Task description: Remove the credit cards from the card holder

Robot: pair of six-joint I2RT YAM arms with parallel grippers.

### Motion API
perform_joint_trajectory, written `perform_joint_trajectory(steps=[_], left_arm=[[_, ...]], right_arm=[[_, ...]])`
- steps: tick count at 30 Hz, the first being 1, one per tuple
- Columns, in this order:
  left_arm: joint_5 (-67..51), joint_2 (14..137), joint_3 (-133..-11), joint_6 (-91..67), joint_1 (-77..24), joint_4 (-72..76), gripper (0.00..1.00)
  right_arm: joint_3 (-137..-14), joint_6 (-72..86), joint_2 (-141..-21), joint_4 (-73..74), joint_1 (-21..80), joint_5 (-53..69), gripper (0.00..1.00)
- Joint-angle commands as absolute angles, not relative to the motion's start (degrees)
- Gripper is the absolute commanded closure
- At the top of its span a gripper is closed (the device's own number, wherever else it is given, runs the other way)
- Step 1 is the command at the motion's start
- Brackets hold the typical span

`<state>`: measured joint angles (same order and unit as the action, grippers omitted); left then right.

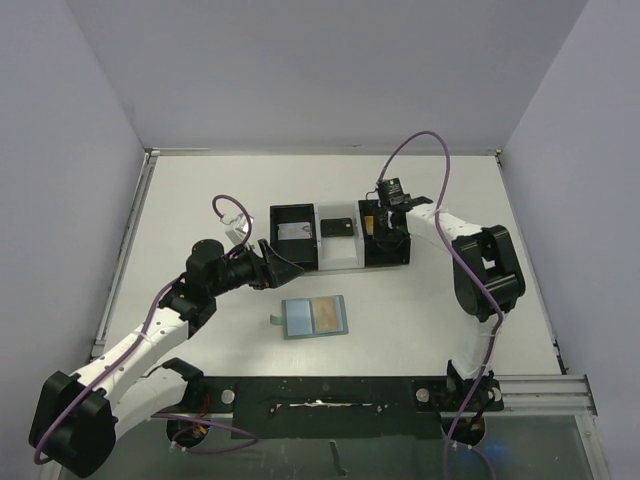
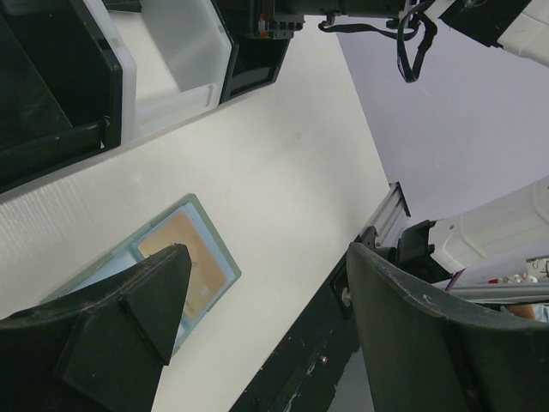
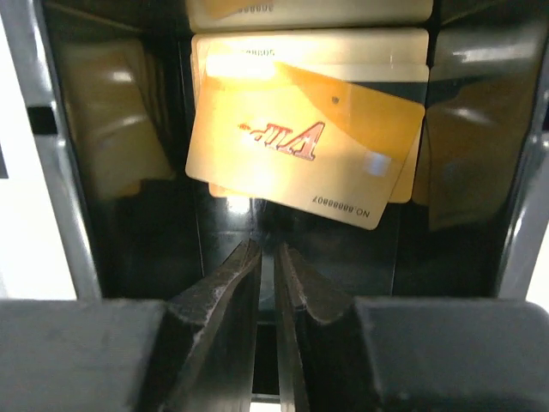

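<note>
Inside the black square box (image 3: 343, 257), a gold-orange plastic card (image 3: 304, 142) is lying askew, long axis crosswise to the right gripper (image 3: 268, 249), fingers nearly touching; the left gripper (image 2: 266, 257) is gaping wide.

Pale lilac walls (image 1: 330, 70) enclose a white table (image 1: 420, 320) on three sides.

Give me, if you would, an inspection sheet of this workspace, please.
Surface: white table, no spills seen.
Job's things: holder lies open, with one gold card in it; gold cards in the right black box; dark card in the white box; pale card in the left black box.
Clutter: nothing seen.
Grippers: left claw open, empty, near the holder; right claw shut, empty, inside the right black box.
Cables: purple cables loop above both arms.
Surroundings: pale walls; black rail at the near edge.
</note>
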<state>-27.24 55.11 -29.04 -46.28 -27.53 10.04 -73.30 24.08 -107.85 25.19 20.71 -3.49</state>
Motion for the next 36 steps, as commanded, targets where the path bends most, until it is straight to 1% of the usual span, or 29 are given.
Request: perform_joint_trajectory(steps=[1, 11, 15, 21, 24, 31, 33, 36], left_arm=[[-27.6, 55.4, -31.8, -45.8, -27.1, 12.2, 0.28], [-27.4, 55.3, -32.1, -44.9, -27.1, 10.9, 0.28], [-27.3, 55.1, -32.0, -44.8, -27.1, 10.5, 0.28], [-27.6, 55.3, -31.7, -44.6, -27.1, 10.6, 0.28], [-27.8, 55.4, -31.4, -44.7, -27.1, 10.7, 0.28], [-27.1, 56.3, -32.0, -44.4, -27.1, 9.9, 0.28], [-27.1, 57.0, -32.6, -44.0, -27.1, 9.6, 0.28], [-27.1, 57.4, -33.2, -43.6, -27.1, 8.5, 0.28]], right_arm=[[-76.9, 23.9, -109.2, 25.2, 21.0, -7.1, 0.85], [-79.9, 23.4, -112.9, 22.8, 21.0, -12.8, 0.83], [-80.6, 23.1, -113.5, 22.1, 20.9, -13.8, 0.81], [-80.5, 22.5, -111.9, 23.1, 21.1, -13.9, 0.8], [-79.2, 22.0, -109.0, 23.3, 21.2, -13.6, 0.76], [-75.4, 21.9, -98.4, 25.1, 21.3, -14.1, 0.58], [-74.5, 22.6, -95.1, 26.6, 21.3, -15.8, 0.47], [-72.6, 24.1, -89.2, 27.9, 22.2, -21.2, 0.26]])
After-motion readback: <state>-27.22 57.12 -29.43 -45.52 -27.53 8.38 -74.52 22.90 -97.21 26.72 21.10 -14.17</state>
